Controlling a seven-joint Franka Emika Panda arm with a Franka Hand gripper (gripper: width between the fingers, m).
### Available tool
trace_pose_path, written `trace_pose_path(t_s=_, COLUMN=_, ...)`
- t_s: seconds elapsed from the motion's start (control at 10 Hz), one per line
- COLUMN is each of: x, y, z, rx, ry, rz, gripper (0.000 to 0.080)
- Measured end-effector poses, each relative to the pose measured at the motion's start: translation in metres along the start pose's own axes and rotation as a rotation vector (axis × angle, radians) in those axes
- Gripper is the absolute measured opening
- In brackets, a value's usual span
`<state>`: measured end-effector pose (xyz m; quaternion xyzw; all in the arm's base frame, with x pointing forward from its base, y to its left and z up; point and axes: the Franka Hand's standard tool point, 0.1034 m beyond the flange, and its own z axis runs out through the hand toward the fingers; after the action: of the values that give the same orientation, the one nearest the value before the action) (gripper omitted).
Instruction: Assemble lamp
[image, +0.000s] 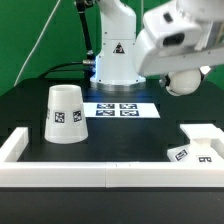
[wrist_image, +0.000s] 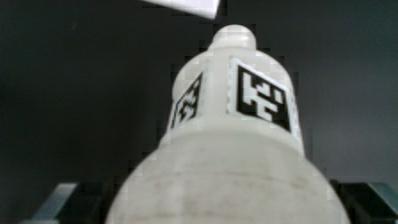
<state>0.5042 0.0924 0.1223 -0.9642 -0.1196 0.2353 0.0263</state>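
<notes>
My gripper (image: 183, 70) hangs high at the exterior view's right and is shut on the round white bulb (image: 186, 81), held well above the table. In the wrist view the bulb (wrist_image: 222, 130) fills the picture with its neck pointing away and a square tag on its side. It sits between the dark fingers (wrist_image: 50, 203) at the picture's edge. The tapered white shade (image: 64, 112) stands on the table at the exterior view's left, wide end down. The flat tagged base (image: 190, 154) lies at the front right, below the gripper.
The marker board (image: 118, 108) lies mid-table before the white robot pedestal (image: 115, 55). A low white wall (image: 100, 176) runs along the front and up both sides. A white corner (wrist_image: 187, 6) shows beyond the bulb in the wrist view.
</notes>
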Motion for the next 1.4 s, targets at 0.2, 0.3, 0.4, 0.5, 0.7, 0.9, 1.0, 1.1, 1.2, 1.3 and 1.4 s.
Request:
trace_pose_path(t_s=0.2, x=0.005, y=-0.005, z=-0.008, rx=-0.022, ry=0.142, rz=-0.009, gripper=0.0579)
trace_pose_path(t_s=0.3, x=0.008, y=-0.002, z=-0.009, rx=-0.033, ry=0.230, rz=-0.005, gripper=0.0579)
trace_pose_path(t_s=0.4, x=0.007, y=0.000, z=-0.008, rx=-0.041, ry=0.291, rz=-0.002, gripper=0.0579)
trace_pose_path(t_s=0.5, x=0.008, y=0.001, z=-0.007, rx=-0.048, ry=0.338, rz=-0.001, gripper=0.0579)
trace_pose_path(t_s=0.7, x=0.017, y=0.007, z=-0.016, rx=-0.074, ry=0.497, rz=-0.011, gripper=0.0579)
trace_pose_path(t_s=0.9, x=0.024, y=0.007, z=-0.037, rx=-0.093, ry=0.620, rz=-0.013, gripper=0.0579)
trace_pose_path(t_s=1.0, x=0.028, y=0.003, z=-0.041, rx=-0.102, ry=0.668, rz=-0.020, gripper=0.0579)
trace_pose_path(t_s=1.1, x=0.031, y=0.006, z=-0.043, rx=-0.114, ry=0.760, rz=-0.026, gripper=0.0579)
trace_pose_path(t_s=1.2, x=0.029, y=0.008, z=-0.038, rx=-0.120, ry=0.794, rz=-0.022, gripper=0.0579)
trace_pose_path(t_s=1.3, x=0.028, y=0.007, z=-0.036, rx=-0.115, ry=0.765, rz=-0.025, gripper=0.0579)
trace_pose_path(t_s=1.4, x=0.034, y=0.008, z=-0.046, rx=-0.122, ry=0.773, rz=-0.040, gripper=0.0579)
